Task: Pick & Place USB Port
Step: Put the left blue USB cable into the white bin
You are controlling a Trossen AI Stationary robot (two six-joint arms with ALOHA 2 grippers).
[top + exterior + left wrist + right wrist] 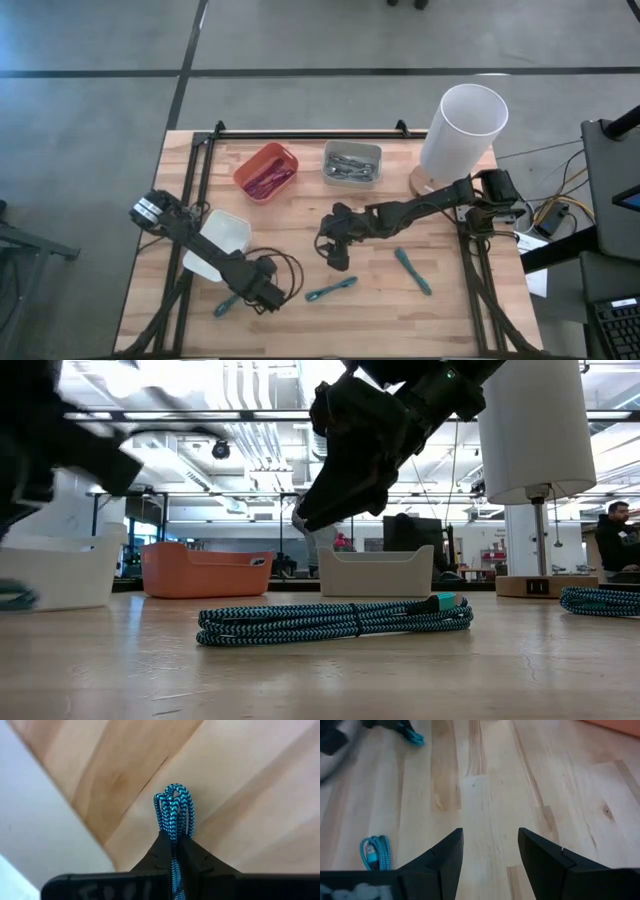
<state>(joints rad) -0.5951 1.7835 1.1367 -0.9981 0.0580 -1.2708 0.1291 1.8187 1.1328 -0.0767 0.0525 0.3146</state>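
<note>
Near the table's (300, 320) front-left corner the left gripper (262, 297) is clamped on a coiled blue cable (174, 810), apparently just off the wood, while the right gripper (335, 252) hovers mid-table, jaws apart.

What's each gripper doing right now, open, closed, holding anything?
Left gripper: closed on a coiled teal cable near the table's front left.
Right gripper: open, empty, hovering over mid-table.
</note>
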